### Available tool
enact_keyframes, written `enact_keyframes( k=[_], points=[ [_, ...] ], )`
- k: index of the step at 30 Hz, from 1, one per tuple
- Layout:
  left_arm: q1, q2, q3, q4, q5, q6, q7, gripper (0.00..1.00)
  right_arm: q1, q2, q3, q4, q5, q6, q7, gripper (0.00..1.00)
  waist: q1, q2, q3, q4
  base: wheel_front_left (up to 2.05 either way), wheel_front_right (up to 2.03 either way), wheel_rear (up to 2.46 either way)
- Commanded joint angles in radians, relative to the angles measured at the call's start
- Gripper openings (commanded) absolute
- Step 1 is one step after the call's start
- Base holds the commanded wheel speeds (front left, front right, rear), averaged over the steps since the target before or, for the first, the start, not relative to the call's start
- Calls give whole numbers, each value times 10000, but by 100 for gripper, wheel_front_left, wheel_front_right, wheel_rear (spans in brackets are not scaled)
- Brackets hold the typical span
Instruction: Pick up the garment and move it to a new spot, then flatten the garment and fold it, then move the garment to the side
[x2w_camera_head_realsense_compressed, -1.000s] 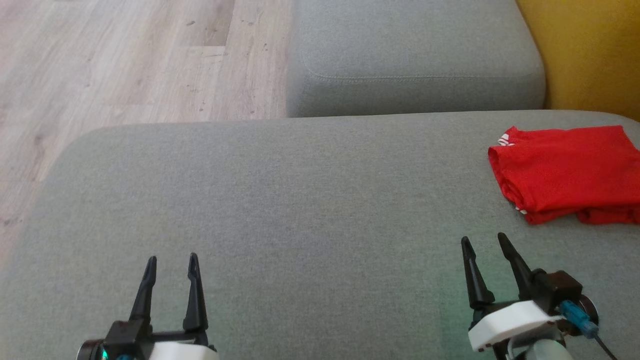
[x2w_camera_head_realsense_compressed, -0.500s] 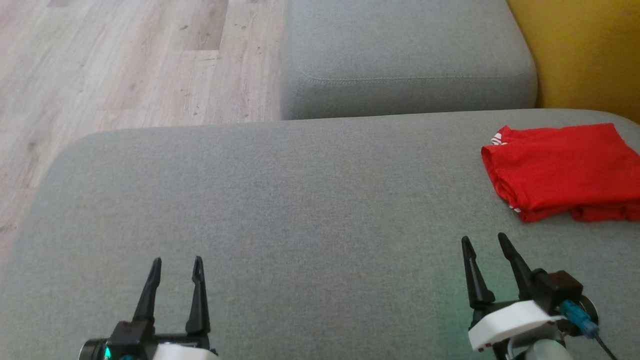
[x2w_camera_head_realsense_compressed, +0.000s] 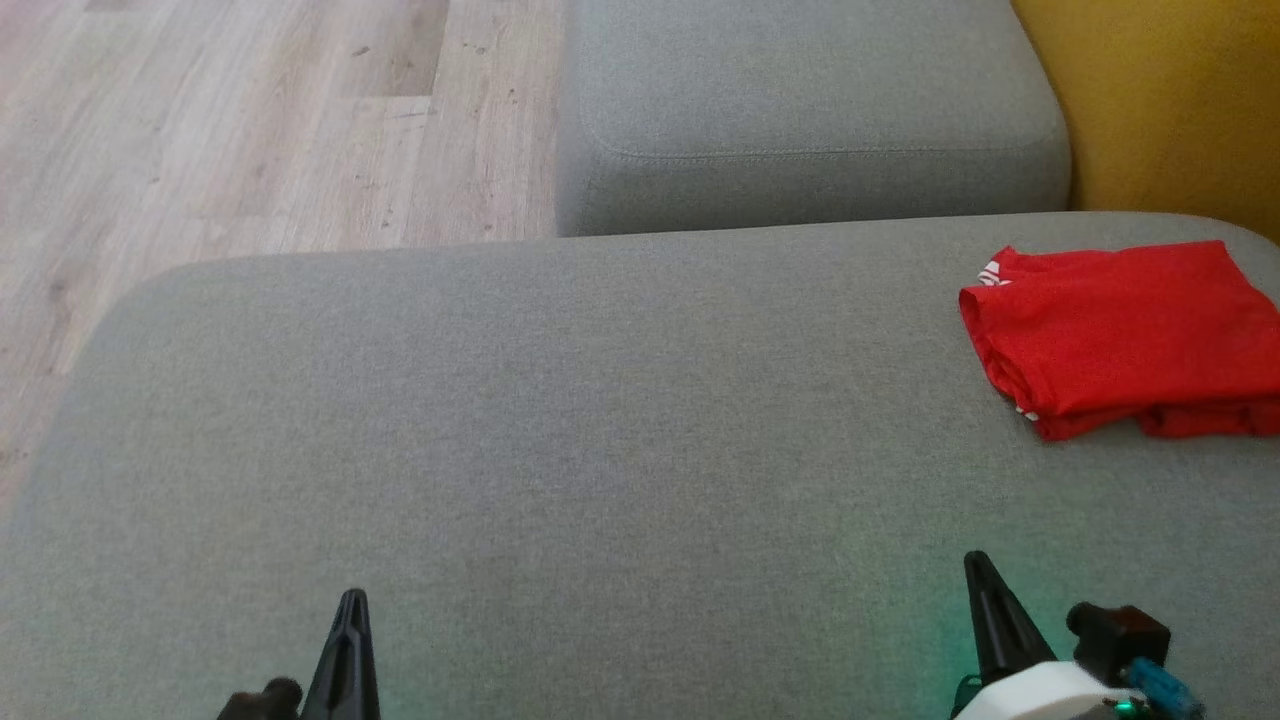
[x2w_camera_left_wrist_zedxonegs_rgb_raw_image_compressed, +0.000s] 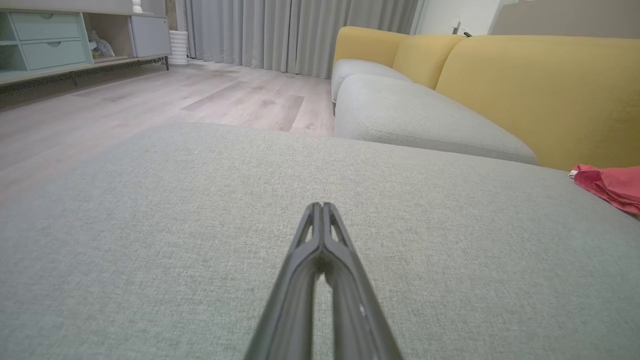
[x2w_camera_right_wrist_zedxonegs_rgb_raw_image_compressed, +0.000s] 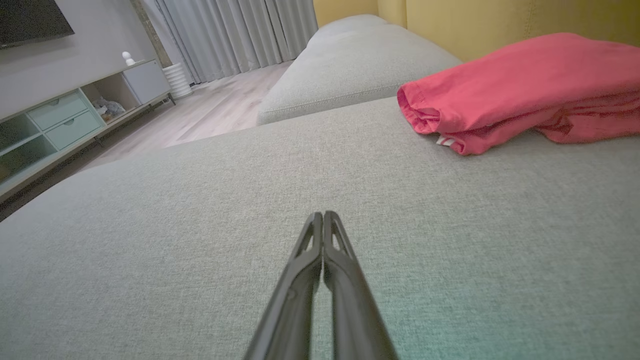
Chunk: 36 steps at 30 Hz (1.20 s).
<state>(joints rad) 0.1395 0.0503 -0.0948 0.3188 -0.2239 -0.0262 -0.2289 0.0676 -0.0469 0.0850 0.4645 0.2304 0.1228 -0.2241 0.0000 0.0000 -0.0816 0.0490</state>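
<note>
Red garment (x2w_camera_head_realsense_compressed: 1120, 335) lies folded at the far right of the grey sofa seat (x2w_camera_head_realsense_compressed: 600, 420), near the yellow backrest (x2w_camera_head_realsense_compressed: 1170, 100). My read: pick, flatten, fold and move-aside are done, nothing obvious left. Left jaws and right jaws are pressed shut and empty, well apart from it. Containers: wall unit (x2w_camera_left_wrist_zedxonegs_rgb_raw_image_compressed: 50, 40), drawers closed, with something unidentifiable in the open cubby.

Garment (x2w_camera_head_realsense_compressed: 1120, 335) on cushion (x2w_camera_head_realsense_compressed: 560, 420), far right; floor (x2w_camera_head_realsense_compressed: 250, 120) left.
</note>
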Motion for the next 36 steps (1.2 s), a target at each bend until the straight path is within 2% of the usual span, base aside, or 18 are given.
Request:
enact_keyframes(
  k=[1, 36],
  points=[
    [-505, 0, 160, -331, -264, -18, 47, 0, -548, -10, -97, -379, 280, 8, 73, 0, 0, 0, 10, -4, 0, 0, 0],
    [-1088, 0, 729, -471, -4400, -331, 1057, 0, -911, -17, -671, -937, 4386, 30, 1075, 0, 0, 0, 265, -152, 0, 0, 0]
  ],
)
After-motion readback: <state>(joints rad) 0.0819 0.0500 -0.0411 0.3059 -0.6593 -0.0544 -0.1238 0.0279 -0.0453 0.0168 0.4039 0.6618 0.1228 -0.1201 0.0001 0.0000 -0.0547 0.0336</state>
